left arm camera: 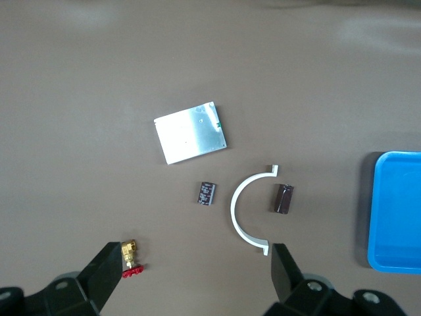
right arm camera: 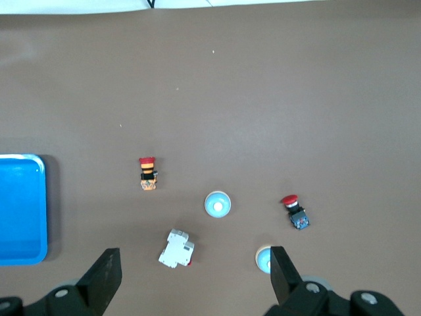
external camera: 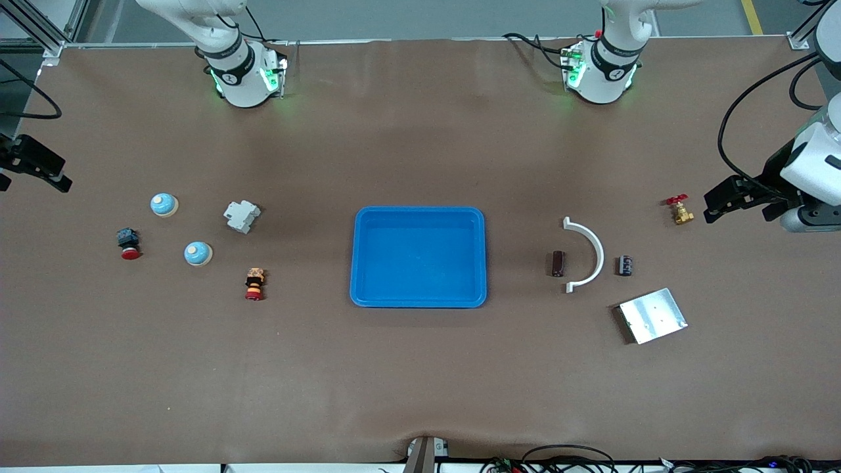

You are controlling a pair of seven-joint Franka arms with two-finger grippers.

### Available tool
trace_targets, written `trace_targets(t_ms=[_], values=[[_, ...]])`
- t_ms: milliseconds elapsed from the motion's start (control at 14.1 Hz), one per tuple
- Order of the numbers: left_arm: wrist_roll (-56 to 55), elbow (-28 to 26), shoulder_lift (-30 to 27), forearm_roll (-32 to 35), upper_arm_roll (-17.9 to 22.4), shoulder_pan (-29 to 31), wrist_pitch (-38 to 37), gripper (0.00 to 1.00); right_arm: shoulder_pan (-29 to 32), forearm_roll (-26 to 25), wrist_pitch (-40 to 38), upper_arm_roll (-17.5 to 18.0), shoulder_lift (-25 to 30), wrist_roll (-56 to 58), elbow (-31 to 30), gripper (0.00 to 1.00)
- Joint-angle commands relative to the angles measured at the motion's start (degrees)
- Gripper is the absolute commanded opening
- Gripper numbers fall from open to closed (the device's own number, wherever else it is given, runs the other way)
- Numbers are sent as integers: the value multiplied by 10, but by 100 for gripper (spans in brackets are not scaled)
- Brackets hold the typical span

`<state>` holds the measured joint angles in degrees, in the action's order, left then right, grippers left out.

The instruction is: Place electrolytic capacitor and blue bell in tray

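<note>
The tray (external camera: 419, 257) is bright blue. The table (external camera: 420, 368) is brown. Two bells (external camera: 163, 204) (external camera: 197, 253) are light blue with a white dot on top. The switch box (external camera: 241, 216) is white. One button (external camera: 129, 243) is black with a red cap, the other (external camera: 254, 284) orange, black and red. The curved clip (external camera: 587, 253) is white, the plate (external camera: 652, 315) silver, one capacitor (external camera: 558, 263) dark brown, one (external camera: 624, 265) black with white marks, the valve (external camera: 681, 209) gold and red

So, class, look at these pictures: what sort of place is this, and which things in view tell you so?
Probably a robotics lab or test bench. Two robot arms are mounted along one edge of a brown covered table. A blue tray sits in the middle with small industrial parts around it, such as a circuit breaker and a brass valve.
</note>
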<state>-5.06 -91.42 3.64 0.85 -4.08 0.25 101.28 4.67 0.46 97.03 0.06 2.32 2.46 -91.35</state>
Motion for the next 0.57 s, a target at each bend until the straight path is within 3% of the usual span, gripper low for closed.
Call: trace_targets(t_ms=[0, 498], values=[[1, 30, 8, -14, 0, 3, -2, 100, -9, -3, 17, 2, 15, -3, -23, 100], [5, 26, 16, -31, 1, 17, -7, 100, -6, -25, 21, 1, 30, 3, -14, 100]])
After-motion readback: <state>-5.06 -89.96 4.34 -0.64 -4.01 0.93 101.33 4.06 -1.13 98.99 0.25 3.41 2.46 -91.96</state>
